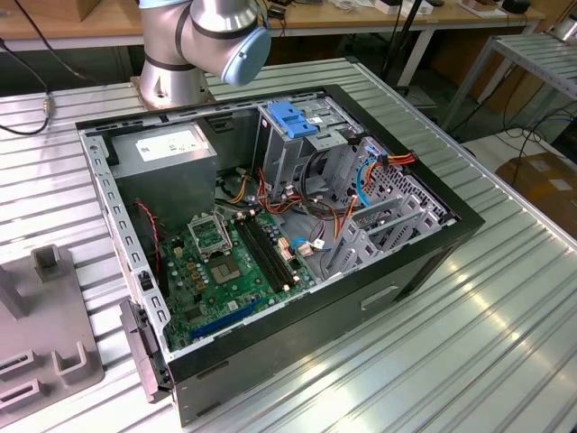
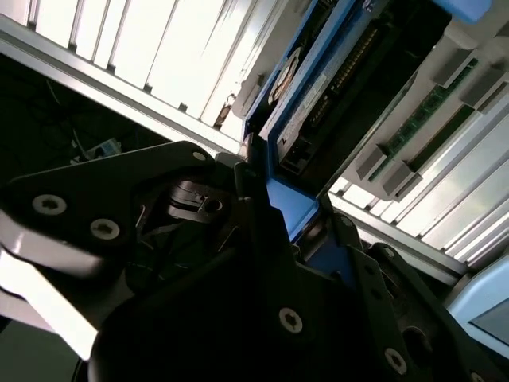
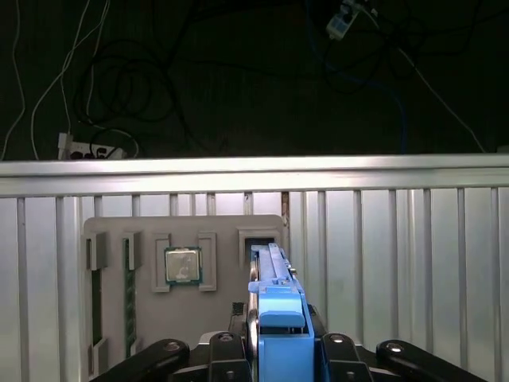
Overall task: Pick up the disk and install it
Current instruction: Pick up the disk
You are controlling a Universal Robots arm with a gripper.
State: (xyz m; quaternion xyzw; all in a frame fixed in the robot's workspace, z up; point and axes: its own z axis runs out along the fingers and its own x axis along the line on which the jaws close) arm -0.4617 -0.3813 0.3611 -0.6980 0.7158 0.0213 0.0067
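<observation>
**Obstructed and Cropped Items**

The arm (image 1: 212, 32) is running out past the exterior view's upper edge, and the grey tray (image 1: 72, 347) is being cropped at that view's left. In the first wrist view the gripper (image 3: 280, 354) is clamping the disk (image 3: 274, 278) and covering its gripped end, and the disk is hiding part of the grey tray.

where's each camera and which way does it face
Exterior view: off the arm, looking down into the open computer case; arm joint shows.
First wrist view: wrist-mounted, looking past the disk to the grey tray; gripper shows.
Second wrist view: wrist-mounted, close on the gripper holding the disk; both wrist views share them.
</observation>
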